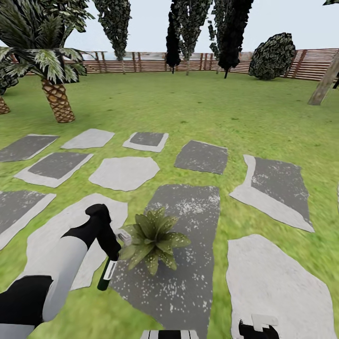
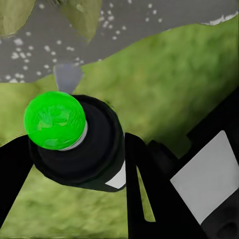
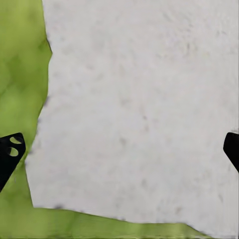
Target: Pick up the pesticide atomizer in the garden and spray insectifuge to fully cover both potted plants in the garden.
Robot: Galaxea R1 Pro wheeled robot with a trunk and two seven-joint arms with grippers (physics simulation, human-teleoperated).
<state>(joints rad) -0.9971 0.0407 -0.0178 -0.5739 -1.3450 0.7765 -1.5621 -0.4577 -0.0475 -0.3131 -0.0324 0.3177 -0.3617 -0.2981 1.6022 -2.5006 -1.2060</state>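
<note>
In the head view my left gripper [image 1: 114,246] hangs low over the garden's stepping stones, shut on the pesticide atomizer [image 1: 106,275]. The bottle's dark green end with its white band points down toward the grass. The left wrist view shows the atomizer [image 2: 82,154] from its end, a bright green cap between my black fingers [image 2: 142,184]. One potted plant [image 1: 153,238], a low speckled rosette, sits on a dark grey stone [image 1: 188,273] just right of that gripper; its leaves [image 2: 82,15] show close by. The second plant is out of view. My right gripper [image 3: 119,149] is open above a pale stone [image 3: 139,99].
Flat grey stepping stones [image 1: 123,172] lie across the lawn ahead. A palm [image 1: 57,94] stands at the far left. Dark trees [image 1: 230,33], a round shrub [image 1: 273,56] and a brown slatted fence [image 1: 141,62] close the back. My right gripper [image 1: 256,327] sits at the bottom edge.
</note>
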